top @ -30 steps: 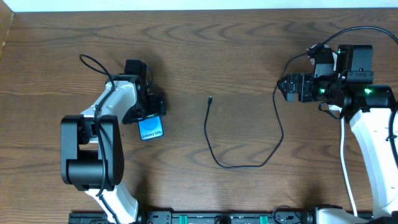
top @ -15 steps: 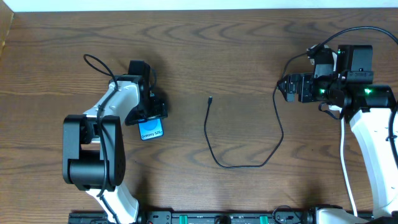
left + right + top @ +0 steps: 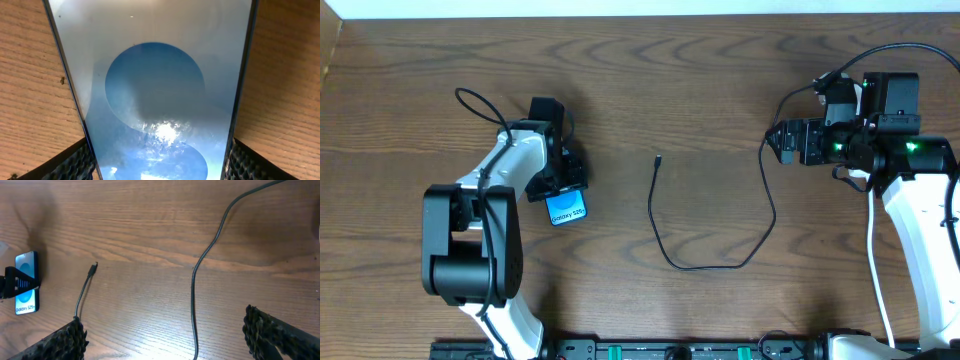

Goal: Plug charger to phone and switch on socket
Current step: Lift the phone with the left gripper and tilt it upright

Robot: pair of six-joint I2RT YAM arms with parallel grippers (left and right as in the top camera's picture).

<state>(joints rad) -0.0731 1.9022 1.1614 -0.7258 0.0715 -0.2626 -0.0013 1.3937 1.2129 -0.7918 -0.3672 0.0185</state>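
The phone (image 3: 567, 208), blue screen with a white text band, is held above the left of the table, and my left gripper (image 3: 561, 178) is shut on its far end. In the left wrist view the phone (image 3: 160, 90) fills the frame between the two fingers (image 3: 75, 165). The charger (image 3: 665, 250), a thin black cable, loops from its connector tip (image 3: 658, 158) at mid-table down and up towards my right gripper (image 3: 781, 140). My right gripper (image 3: 172, 337) is open above the table, and the cable (image 3: 194, 305) runs between its fingers on the wood below. The plug and the socket are out of view.
The wooden table (image 3: 720, 80) ends at a pale strip along the far edge. A black rail (image 3: 670, 350) with the arm bases runs along the near edge. The right wrist view also shows the phone (image 3: 26, 287) and the connector tip (image 3: 93, 268) far left.
My left gripper has shifted slightly to the right with the phone, which has turned a little. The right arm and the cable have not moved.
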